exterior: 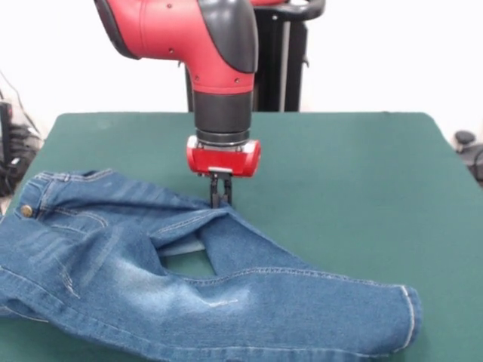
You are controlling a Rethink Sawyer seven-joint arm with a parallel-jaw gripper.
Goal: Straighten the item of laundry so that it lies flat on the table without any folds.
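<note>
My gripper (220, 200) pinches the jeans (189, 286) (waistband left, near leg running lengthwise right) on the table (339, 166).

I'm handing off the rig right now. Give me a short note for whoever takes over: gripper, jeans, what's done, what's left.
Gripper: fingers close together, tips down at the folded edge of the blue denim jeans; whether it grips the cloth is unclear.
Jeans: on the near left part of the dark green felt table, waistband at left, one leg running right.
Done: that leg lies fairly flat.
Left: the other leg looks folded back on itself; a gap shows the table. Unfold and smooth.
</note>
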